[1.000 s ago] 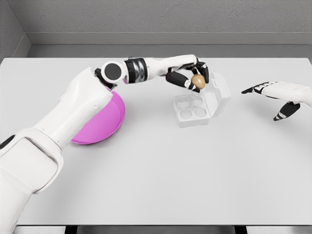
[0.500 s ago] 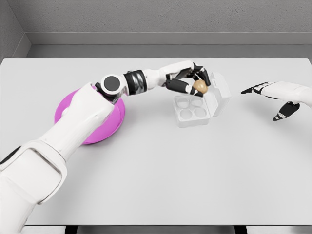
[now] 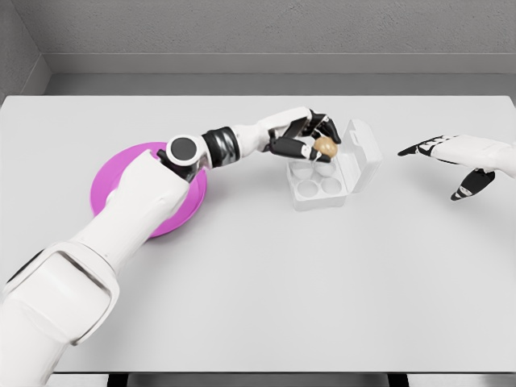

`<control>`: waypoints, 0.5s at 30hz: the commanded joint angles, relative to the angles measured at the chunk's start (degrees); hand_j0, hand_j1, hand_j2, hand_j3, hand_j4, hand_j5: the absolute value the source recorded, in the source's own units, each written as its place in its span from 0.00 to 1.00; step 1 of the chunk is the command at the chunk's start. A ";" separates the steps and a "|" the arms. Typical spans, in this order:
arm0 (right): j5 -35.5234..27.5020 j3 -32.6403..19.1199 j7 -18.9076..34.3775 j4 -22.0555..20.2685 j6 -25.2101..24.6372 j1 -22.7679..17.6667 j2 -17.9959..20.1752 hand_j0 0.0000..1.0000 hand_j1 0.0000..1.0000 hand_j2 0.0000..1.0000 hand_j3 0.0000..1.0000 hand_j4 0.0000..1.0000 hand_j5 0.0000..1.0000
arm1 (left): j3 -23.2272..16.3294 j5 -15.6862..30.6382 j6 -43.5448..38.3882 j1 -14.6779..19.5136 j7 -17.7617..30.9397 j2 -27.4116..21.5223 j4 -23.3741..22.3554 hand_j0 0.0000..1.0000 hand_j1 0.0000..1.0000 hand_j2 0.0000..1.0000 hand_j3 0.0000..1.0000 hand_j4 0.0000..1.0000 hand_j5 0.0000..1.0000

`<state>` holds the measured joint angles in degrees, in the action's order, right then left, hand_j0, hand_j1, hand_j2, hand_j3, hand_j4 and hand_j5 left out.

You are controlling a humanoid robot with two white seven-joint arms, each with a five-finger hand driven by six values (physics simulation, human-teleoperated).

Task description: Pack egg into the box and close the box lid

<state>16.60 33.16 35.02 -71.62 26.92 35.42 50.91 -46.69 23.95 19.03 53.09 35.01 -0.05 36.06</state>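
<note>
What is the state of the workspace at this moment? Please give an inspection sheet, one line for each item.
Surface: white table, flat.
Job's things: egg held over the far cups of the box; box lid open, tilted to the right.
Clutter: pink plate at left, partly behind the arm.
Grippers: left hand grasps the egg; right hand open, apart from the box.
Cables: nothing seen.
Surroundings: grey wall behind.

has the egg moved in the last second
Yes. The egg, held in the left hand, has dropped slightly, judged against the open box, and now sits just above the back cups.
</note>
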 commanded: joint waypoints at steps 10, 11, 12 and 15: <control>-0.25 -0.03 -0.02 -0.01 -0.12 0.00 0.07 1.00 1.00 1.00 1.00 1.00 1.00 | 0.81 -0.13 -4.26 0.18 -0.01 0.05 -1.78 0.38 0.38 0.38 0.38 0.38 0.38; -0.25 -0.03 -0.02 -0.01 -0.12 0.00 0.07 1.00 1.00 1.00 1.00 1.00 1.00 | 0.81 -0.22 -4.26 0.18 -0.01 0.05 -1.69 0.38 0.38 0.38 0.38 0.38 0.38; -0.25 -0.03 -0.02 -0.01 -0.12 0.00 0.07 1.00 1.00 1.00 1.00 1.00 1.00 | 0.81 -0.31 -4.26 0.35 -0.01 0.05 -1.69 0.38 0.38 0.38 0.38 0.38 0.38; -0.25 -0.03 -0.02 -0.01 -0.12 0.00 0.07 1.00 1.00 1.00 1.00 1.00 1.00 | 0.81 -0.31 -4.26 0.35 -0.01 0.05 -1.52 0.38 0.38 0.38 0.38 0.38 0.38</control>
<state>16.60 33.16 35.02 -71.62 26.92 35.42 50.91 -46.02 23.40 14.91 53.35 35.01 -0.02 34.36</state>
